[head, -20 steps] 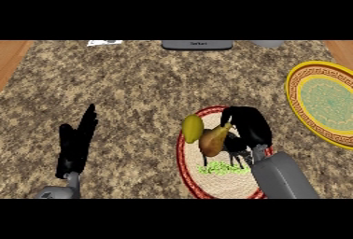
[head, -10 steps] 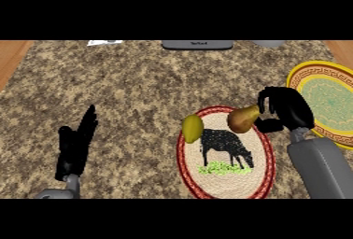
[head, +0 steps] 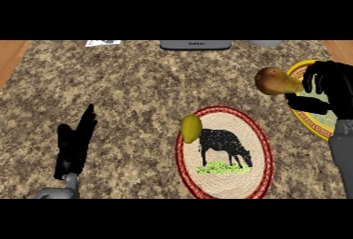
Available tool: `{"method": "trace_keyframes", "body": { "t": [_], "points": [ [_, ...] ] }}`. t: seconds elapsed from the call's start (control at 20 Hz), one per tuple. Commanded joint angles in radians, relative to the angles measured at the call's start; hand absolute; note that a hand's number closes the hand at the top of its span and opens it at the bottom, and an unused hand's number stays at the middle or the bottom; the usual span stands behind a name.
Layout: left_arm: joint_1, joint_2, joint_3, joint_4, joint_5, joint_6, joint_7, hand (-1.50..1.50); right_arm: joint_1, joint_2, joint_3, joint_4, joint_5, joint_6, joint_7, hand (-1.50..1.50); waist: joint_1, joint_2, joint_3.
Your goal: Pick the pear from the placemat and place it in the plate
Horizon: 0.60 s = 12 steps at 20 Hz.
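The left hand [head: 74,144] rests at the lower left, fingers straight. The placemat [head: 260,140] now keeps only a yellow fruit [head: 191,129]. Beyond it, the right hand [head: 329,91], fingers curled round the pear [head: 274,80], has carried it to the left rim of the plate [head: 312,122], so lowering and release probably remain.

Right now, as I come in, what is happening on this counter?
The right hand holds a brown pear at the left rim of the yellow plate; the pear is not in the plate yet. A yellow-green fruit lies at the left edge of the placemat. The left hand rests open at the lower left.
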Motion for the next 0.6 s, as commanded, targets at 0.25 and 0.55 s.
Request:
{"method": "trace_keyframes", "body": {
  "t": [0.25,0.55],
  "points": [
    [-0.007,-0.002,0.008,-0.029,-0.008,-0.021,0.030,0.00,-0.077,-0.095,-0.193,0.143,-0.048,-0.012,0.010,1.50,0.013,0.004,0.001],
    [-0.016,-0.019,0.029,0.030,-0.024,-0.017,-0.037,0.00,-0.098,-0.160,-0.263,0.352,-0.069,-0.057,-0.105,1.50,0.014,0.005,0.001]
  ]
}}
